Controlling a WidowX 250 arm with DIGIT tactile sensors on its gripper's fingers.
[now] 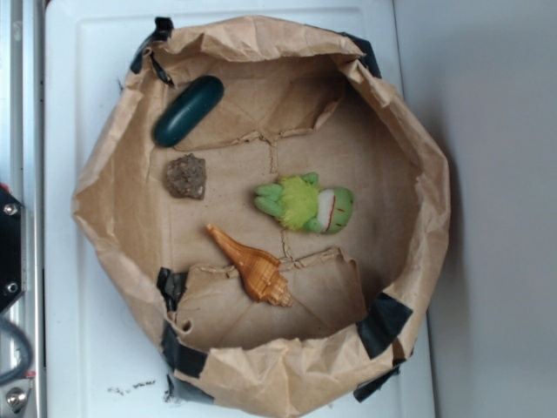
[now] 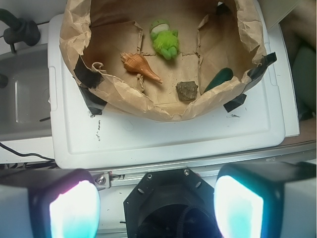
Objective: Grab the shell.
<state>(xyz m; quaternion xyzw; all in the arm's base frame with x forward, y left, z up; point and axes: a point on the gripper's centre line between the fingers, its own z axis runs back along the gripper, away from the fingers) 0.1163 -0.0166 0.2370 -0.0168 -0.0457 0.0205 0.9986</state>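
- Two glowing fingertips [image 2: 74, 210] frame the bottom of the wrist view; the gripper [image 2: 156, 208] stands wide open with nothing between its jaws — it holds nothing.
- The gripper sits well apart from the work, back over the robot's base side of the white board [image 2: 163, 136]; it does not appear in the exterior view at all.
- Ahead of it rises the near wall of the brown paper basin [image 2: 148, 106], crumpled and taped at the rim.
- The shell [image 2: 140, 67] lies on the basin floor just beyond that wall, ahead of the gripper and slightly left of its centre line.
- Its long axis runs on a diagonal: fat ridged end up-left in the wrist view, pointed tip down-right toward the rock [image 2: 186, 90] — so the jaws would likely need turning to close across its width.
- In the exterior view the shell [image 1: 252, 266] rests apart from its neighbours, lying across a floor flap's torn edge.
- Farther off lie the green plush [image 2: 165, 39] and a dark green oblong object [image 2: 218, 79] against the wall.
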